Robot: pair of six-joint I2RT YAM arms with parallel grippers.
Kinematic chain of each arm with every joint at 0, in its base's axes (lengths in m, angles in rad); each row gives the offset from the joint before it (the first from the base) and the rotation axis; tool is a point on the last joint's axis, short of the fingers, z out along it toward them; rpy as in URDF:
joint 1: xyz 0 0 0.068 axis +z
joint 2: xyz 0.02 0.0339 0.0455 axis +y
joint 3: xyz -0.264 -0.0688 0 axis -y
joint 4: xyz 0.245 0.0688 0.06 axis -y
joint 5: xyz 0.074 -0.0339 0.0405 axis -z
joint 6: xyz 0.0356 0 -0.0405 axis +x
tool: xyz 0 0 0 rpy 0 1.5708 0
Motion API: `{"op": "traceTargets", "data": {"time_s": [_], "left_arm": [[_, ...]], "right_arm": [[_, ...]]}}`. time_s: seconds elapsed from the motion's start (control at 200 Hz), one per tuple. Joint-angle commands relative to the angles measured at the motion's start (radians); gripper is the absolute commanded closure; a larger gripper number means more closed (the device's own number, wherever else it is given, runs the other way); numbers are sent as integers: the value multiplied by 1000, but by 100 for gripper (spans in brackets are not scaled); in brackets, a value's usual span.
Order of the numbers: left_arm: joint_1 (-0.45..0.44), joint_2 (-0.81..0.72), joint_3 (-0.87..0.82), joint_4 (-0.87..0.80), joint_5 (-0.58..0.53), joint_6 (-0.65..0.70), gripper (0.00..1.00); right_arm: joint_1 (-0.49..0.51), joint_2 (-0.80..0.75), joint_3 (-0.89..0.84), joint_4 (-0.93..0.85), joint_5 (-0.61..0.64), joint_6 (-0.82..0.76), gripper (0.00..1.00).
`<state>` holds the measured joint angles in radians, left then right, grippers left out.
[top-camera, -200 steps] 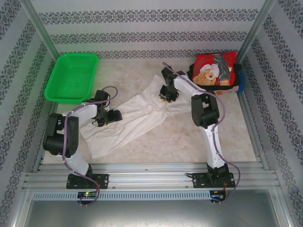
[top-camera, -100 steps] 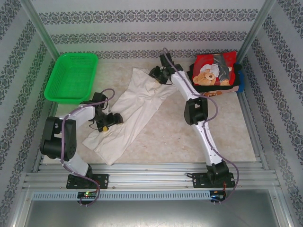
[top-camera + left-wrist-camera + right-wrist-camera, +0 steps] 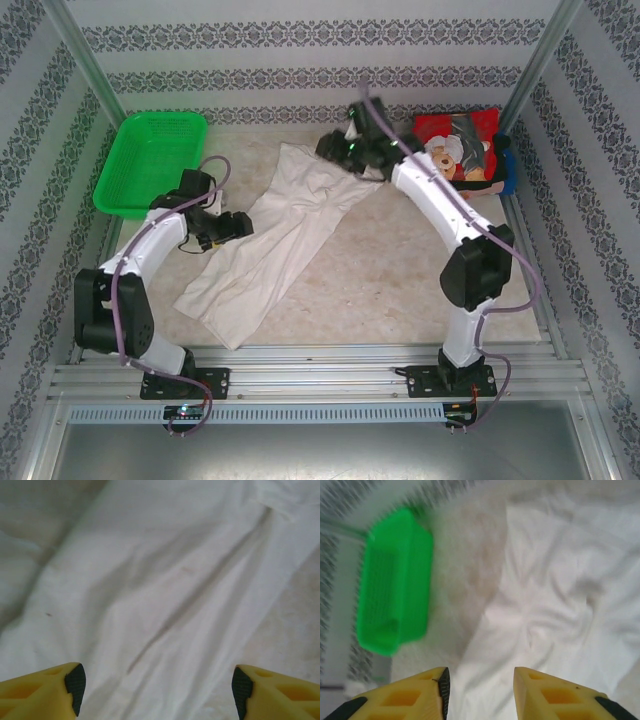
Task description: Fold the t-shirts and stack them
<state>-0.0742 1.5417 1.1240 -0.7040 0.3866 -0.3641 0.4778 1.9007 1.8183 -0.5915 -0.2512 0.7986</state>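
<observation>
A large white t-shirt (image 3: 275,235) lies stretched out on the table, running diagonally from back centre to front left; it also shows under the left wrist (image 3: 165,580) and the right wrist (image 3: 560,595). My left gripper (image 3: 238,226) hovers at the shirt's left edge, open wide (image 3: 157,690) with only cloth below it. My right gripper (image 3: 336,148) is over the shirt's far end, open (image 3: 480,692) and holding nothing. A stack of folded t-shirts (image 3: 455,150) sits at the back right: red with a teddy-bear print on top, black and blue underneath.
A green mesh basket (image 3: 152,163) stands at the back left, also in the right wrist view (image 3: 395,595). Patterned walls enclose the table on three sides. Bare tabletop (image 3: 400,280) lies right of the shirt.
The right gripper carried the shirt's upper end toward the back, and its elbow swung right. The left gripper moved slightly toward the back along the shirt's left edge.
</observation>
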Motion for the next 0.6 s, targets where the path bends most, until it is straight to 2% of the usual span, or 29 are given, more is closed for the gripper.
{"op": "traceTargets", "data": {"time_s": [0.0,0.16,0.245,0.595], "left_arm": [[17,68,16,-46,-84,44,32],[17,114,-19,7,-87,60,37],[18,123,-50,35,-84,60,38],[10,150,-157,56,-61,31,38]], "right_arm": [[49,88,-174,91,24,120,65],[95,197,-131,72,61,127,70],[99,254,-85,5,114,133,75],[76,473,138,-186,214,163,74]]}}
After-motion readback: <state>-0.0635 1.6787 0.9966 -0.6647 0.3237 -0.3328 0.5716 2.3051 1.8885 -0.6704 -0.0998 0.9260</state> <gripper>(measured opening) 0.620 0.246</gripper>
